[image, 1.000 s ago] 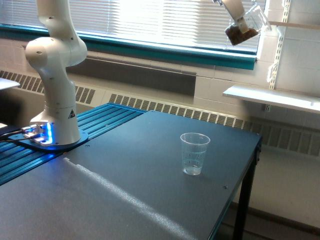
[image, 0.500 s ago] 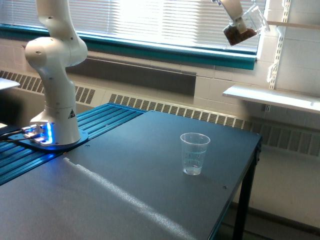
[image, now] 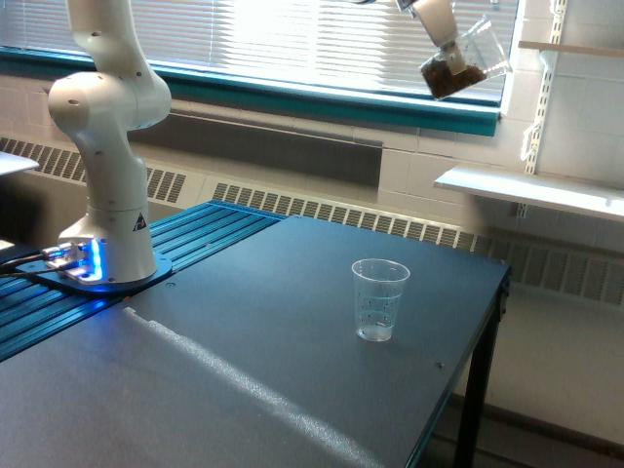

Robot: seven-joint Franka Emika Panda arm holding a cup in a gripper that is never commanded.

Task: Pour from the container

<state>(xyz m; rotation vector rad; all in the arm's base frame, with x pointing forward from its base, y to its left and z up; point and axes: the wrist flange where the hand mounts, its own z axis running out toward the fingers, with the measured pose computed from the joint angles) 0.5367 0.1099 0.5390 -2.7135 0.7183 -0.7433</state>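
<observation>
Hand: my hand [image: 441, 37] sits at one o'clock, top edge of frame, mostly cropped; I can't tell its finger spread.
Container: the beaker [image: 460, 64] hangs off it, tilted, brown granules pooled in its lower corner.
Ribbed cup [image: 379, 299]: upright on the desk [image: 244, 390], around four o'clock, well below the beaker.
Arm base [image: 105, 146]: nine o'clock.

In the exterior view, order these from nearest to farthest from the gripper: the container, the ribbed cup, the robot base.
1. The container, held at the gripper, top of view.
2. The ribbed cup, on the table below.
3. The robot base, far at the view's left.
</observation>
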